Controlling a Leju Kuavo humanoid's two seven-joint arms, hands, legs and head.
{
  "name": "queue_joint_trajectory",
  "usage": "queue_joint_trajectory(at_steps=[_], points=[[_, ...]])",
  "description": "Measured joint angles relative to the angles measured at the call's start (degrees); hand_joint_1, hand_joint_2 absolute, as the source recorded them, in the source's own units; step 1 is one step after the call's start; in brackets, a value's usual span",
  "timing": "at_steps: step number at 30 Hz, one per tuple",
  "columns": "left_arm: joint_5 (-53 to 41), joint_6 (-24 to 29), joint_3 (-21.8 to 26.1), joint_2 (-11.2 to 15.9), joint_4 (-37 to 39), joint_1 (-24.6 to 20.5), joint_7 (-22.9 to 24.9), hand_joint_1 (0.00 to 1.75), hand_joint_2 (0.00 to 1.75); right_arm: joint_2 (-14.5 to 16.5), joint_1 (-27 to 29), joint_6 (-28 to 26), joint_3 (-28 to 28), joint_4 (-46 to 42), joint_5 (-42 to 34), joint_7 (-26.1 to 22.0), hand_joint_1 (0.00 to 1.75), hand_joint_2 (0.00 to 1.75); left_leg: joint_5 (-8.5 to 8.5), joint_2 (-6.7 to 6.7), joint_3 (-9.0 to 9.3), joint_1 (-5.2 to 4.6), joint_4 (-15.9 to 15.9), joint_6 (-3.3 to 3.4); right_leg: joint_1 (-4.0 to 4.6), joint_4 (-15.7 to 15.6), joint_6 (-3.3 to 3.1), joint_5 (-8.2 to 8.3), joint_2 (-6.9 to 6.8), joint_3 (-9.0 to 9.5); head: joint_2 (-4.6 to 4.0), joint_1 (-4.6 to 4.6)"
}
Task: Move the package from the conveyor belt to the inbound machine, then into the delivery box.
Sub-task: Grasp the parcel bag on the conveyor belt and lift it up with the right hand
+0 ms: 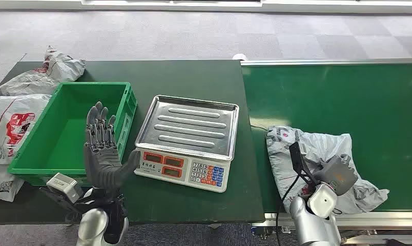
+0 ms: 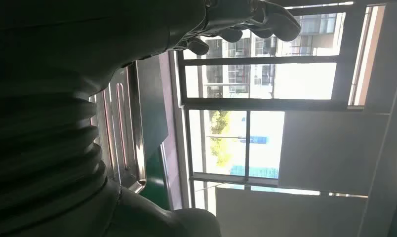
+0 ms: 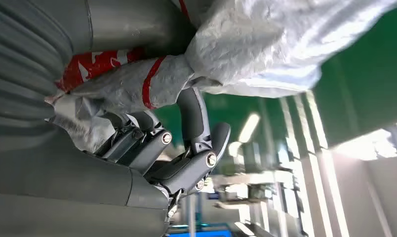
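Note:
A grey and white plastic package with red print lies crumpled on the green conveyor belt, near its front edge. My right hand sits on the package's near part. In the right wrist view its dark fingers curl under a fold of the package while the thumb presses from the other side. The inbound machine, a scale with a steel tray, stands on the dark table. My left hand is raised upright with fingers spread, empty, between the scale and the green delivery box. Its fingertips and the tray's edge appear in the left wrist view.
Other plastic mail bags lie left of the box: one at the table's back left, one along the left edge. The dark green table meets the conveyor's metal frame on its right.

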Motion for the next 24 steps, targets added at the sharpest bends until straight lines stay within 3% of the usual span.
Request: queue_joint_trajectory(at_steps=[4, 11, 19, 24], points=[[-0.47, 0.52, 0.1, -0.03, 0.17, -0.17, -0.52, 0.0, 1.75, 3.82, 1.16, -3.19, 4.64, -15.38, -0.99, -11.05, 1.75, 1.75, 0.01, 0.18, -0.03, -0.12, 0.0, -0.03, -0.02, 0.1, -0.04, 0.0, 0.19, -0.27, 0.0, -0.04], [-0.77, 0.72, 0.1, -0.15, 1.5, -1.57, -1.05, 0.0, 1.75, 5.95, 1.88, -3.4, 15.1, -33.01, -2.36, -10.45, 1.75, 1.75, 0.08, 0.02, -0.02, -0.13, 0.0, -0.12, 0.0, 0.11, -0.08, -0.04, 0.07, -0.22, 0.0, -0.03], [-0.73, 0.81, 0.1, -0.3, 3.02, -3.01, -1.51, 0.0, 1.75, 7.74, 0.69, -3.31, 17.62, -36.63, -5.44, -17.23, 1.75, 1.75, 0.12, 0.02, -0.03, -0.14, 0.0, -0.11, -0.04, 0.11, -0.05, 0.02, 0.07, -0.17, 0.0, -0.02], [1.34, 0.91, 0.1, -0.42, 4.94, -4.73, -3.48, 0.0, 1.75, 8.47, -4.52, -1.58, 22.99, -30.33, -12.04, -21.44, 1.75, 1.75, 0.18, 0.12, -0.03, -0.13, -0.01, -0.19, 0.0, 0.14, -0.16, 0.1, 0.14, -0.21, 0.0, -0.02]])
